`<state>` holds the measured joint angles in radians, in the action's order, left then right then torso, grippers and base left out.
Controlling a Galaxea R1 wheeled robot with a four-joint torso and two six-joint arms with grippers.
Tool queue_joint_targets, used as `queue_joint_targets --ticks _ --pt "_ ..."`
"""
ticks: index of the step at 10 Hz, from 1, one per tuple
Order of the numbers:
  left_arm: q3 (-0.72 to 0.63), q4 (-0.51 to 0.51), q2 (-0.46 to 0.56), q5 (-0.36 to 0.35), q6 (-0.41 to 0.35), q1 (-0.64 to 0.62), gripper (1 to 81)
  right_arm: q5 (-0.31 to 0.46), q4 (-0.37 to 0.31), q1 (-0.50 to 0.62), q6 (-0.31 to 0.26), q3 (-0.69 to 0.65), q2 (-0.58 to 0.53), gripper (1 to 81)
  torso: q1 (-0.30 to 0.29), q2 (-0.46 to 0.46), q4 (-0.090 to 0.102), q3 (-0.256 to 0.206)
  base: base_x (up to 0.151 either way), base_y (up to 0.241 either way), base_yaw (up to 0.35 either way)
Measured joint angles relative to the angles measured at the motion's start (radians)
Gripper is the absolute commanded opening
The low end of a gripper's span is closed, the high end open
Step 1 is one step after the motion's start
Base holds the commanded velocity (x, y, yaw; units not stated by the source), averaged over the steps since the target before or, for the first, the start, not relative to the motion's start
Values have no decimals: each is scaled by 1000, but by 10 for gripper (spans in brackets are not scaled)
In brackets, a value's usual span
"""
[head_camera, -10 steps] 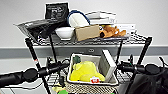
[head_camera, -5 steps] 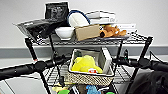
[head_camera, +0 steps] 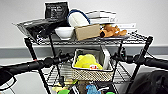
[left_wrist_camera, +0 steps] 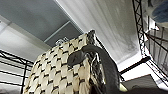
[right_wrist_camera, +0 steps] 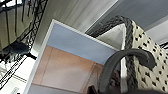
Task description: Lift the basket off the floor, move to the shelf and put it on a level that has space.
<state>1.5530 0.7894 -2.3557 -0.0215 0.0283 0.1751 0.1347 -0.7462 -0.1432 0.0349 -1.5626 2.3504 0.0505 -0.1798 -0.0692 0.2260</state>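
Observation:
The basket [head_camera: 91,74], beige woven with a dark rim, sits low over the level [head_camera: 58,75], the shelf's middle mesh tier, near its centre. I cannot tell if it rests on the mesh. It holds a yellow soft item [head_camera: 86,61] and a white flat box [head_camera: 106,58]. My left gripper [head_camera: 70,57] is at the basket's left end and my right gripper [head_camera: 115,57] at its right end. Each is shut on a loop handle. The handle [left_wrist_camera: 105,62] rises from the woven side [left_wrist_camera: 57,72]. The other handle [right_wrist_camera: 125,56] arches beside the box [right_wrist_camera: 75,65]. The floor [head_camera: 22,83] is a pale patch under my left arm.
The shelf [head_camera: 30,47] has a crowded top tier close above the basket: a black bag [head_camera: 56,10], a white bowl [head_camera: 64,32], a cardboard box [head_camera: 87,31], a plush toy [head_camera: 112,30] and books. Colourful items [head_camera: 92,89] fill the lowest tier. A grey-banded wall stands behind.
The basket has moved a little up and further in over the middle tier, with both arms following it.

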Motion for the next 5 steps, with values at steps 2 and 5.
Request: queue_joint_targets --ticks 2,5 --pt "115 -2 -67 46 0 0 10 23 16 -9 0 -96 50 10 0 0 0 0 0 0 0" --pt "313 -63 -172 167 2 -3 10 76 50 -8 7 -232 125 10 1 1 0 1 0 0 0"
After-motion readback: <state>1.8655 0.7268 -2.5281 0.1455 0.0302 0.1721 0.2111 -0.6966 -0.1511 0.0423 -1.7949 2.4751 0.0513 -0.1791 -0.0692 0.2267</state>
